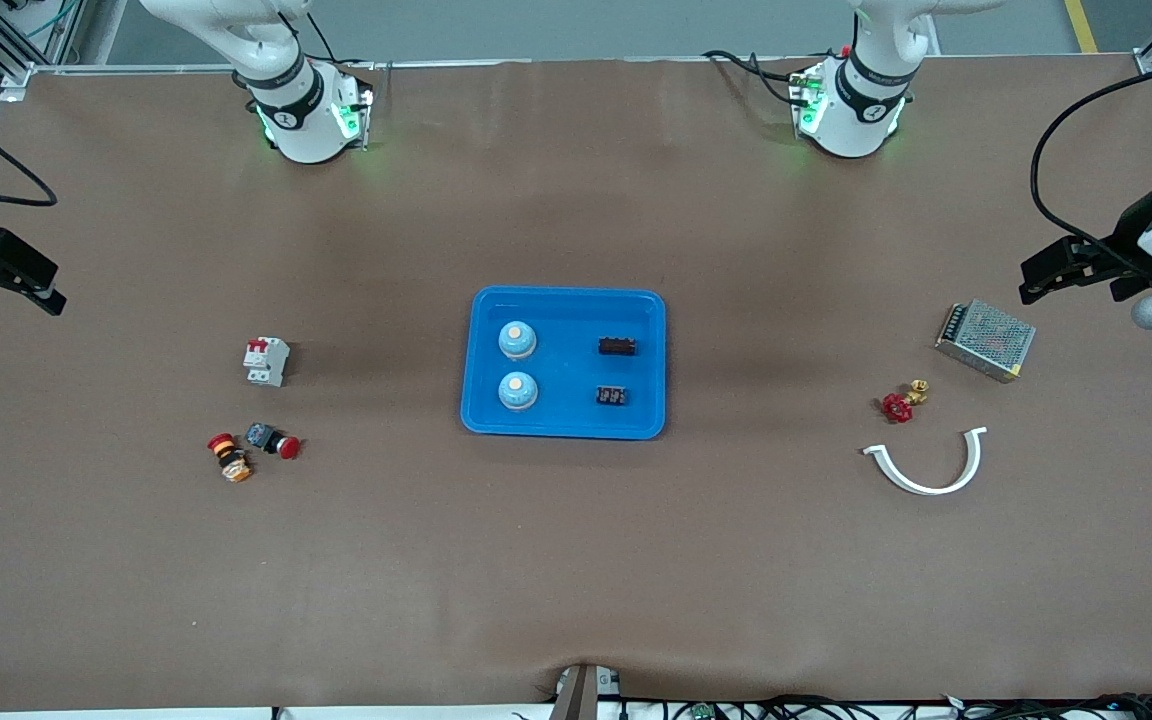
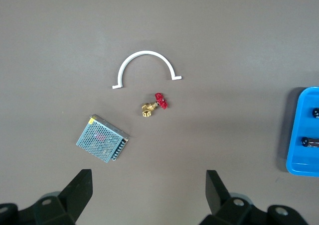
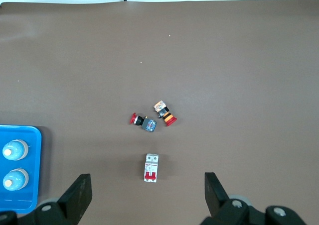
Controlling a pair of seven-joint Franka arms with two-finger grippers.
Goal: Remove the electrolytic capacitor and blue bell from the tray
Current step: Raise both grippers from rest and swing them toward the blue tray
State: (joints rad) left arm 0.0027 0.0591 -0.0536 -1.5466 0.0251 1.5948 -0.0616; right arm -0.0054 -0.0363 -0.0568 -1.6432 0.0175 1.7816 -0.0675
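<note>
In the middle of the table [image 1: 576, 560] sits a blue tray [image 1: 564, 428] holding four things: two pale blue bells [image 1: 517, 340] stand upright with their buttons up, one nearer the front camera than the other, on the side toward the right arm's end, and two small black capacitors [image 1: 617, 346] lie flat on the side toward the left arm's end, each with its long axis running along the table from one arm's end to the other. No writing can be read on any of them. Toward the right arm's end lie a white circuit breaker [image 1: 266, 361] with red switches and two red-capped push buttons [image 1: 273, 440], well apart from the tray. Toward the left arm's end lie a metal mesh box [image 1: 985, 340], a brass valve with a red handle [image 1: 903, 401] and a white curved clip [image 1: 928, 465]. The left tool [image 1: 1066, 268] hangs over the table's edge near the mesh box, its fingers spread and empty. The right tool [image 1: 1, 278] hangs over the opposite edge, likewise spread and empty. The circuit breaker lies between the right tool and the tray, and the mesh box and the valve lie between the left tool and the tray.
</note>
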